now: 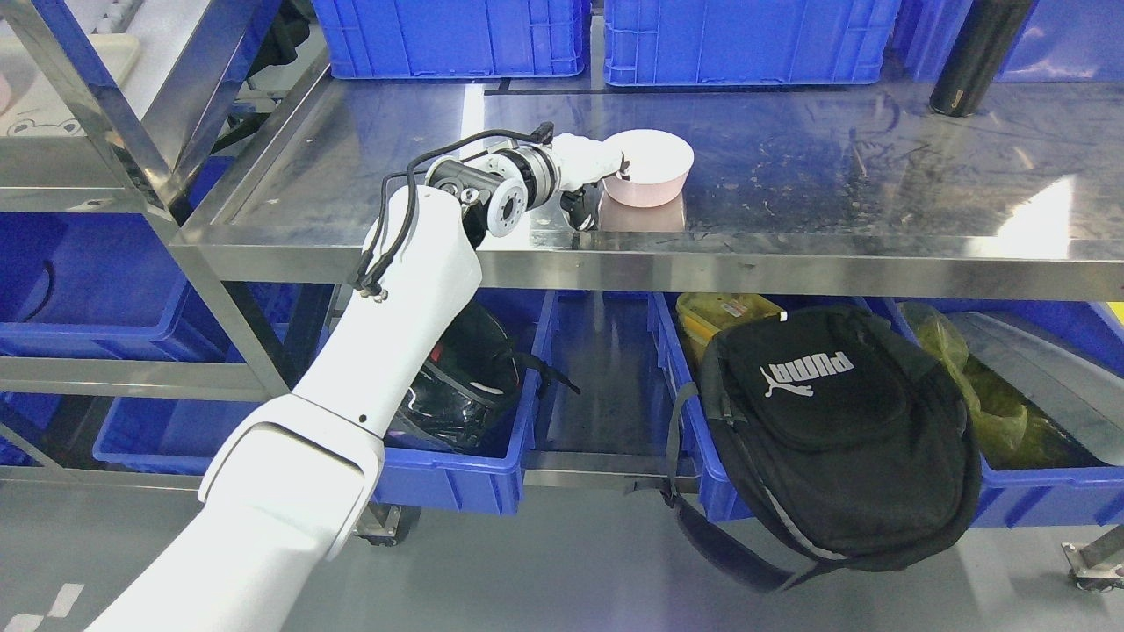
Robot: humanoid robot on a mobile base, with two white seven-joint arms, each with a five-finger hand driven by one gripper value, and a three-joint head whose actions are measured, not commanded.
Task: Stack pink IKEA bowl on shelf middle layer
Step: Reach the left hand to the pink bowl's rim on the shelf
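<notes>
Bowl: a round pink bowl (648, 171) is seen on the steel worktop (790, 175), mirrored in the shiny surface.
Hand: the left hand (593, 180) is closed on the bowl's left rim, thumb over the edge, dark fingers beneath.
Arm: a white arm with black cables is stretched in from the lower left.
Behind: blue crates (742, 39) are lined along the far edge; a black bottle (975, 57) stands well apart, right.
Below: a black backpack (834, 430) is leaned against blue bins (457, 474).
Left: a steel shelf (88, 167) is set beside the worktop.
</notes>
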